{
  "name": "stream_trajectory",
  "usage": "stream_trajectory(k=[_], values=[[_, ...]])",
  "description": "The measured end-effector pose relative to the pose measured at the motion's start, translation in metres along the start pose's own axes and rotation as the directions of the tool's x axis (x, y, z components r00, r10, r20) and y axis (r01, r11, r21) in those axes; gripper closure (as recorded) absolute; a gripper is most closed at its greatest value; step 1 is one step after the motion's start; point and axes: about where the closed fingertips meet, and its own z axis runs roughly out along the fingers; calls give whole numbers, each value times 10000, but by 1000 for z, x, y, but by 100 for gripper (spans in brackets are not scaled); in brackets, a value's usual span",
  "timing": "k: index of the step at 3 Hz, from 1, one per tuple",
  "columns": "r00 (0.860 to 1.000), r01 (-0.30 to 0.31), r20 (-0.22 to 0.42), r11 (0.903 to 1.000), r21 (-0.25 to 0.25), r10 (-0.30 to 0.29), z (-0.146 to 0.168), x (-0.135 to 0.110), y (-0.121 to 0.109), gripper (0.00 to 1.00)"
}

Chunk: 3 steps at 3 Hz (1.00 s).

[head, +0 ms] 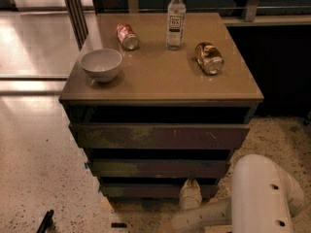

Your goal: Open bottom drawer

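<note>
The bottom drawer [146, 190] is the lowest and narrowest of three dark brown flat fronts in the cabinet, close to the floor. Its front looks nearly flush with the cabinet; no inner floor shows. My gripper [190, 194] is a pale shape at the drawer's right part, reaching in from my white arm [262, 198] at the lower right. It stands against the drawer's front, at its top edge. Above it are the mid-width drawer front [158, 169] and the widest front [160, 136] with pale scratches.
On the cabinet top [160, 86] stand a white bowl [100, 64], a lying red can [127, 36], an upright clear bottle [175, 19] and a lying brown can [209, 58]. Speckled floor [43, 178] lies to the left. A dark wall panel is at the right.
</note>
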Motion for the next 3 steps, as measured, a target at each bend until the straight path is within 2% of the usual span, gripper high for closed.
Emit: stream_trajectory(k=[1, 2, 3], values=[[9993, 132, -348, 9997, 183, -125, 15, 19, -1, 100], [9990, 296, -363, 9983, 511, -278, 51, 34, -9, 100], [9991, 287, -333, 9982, 533, -269, 53, 33, -9, 100]])
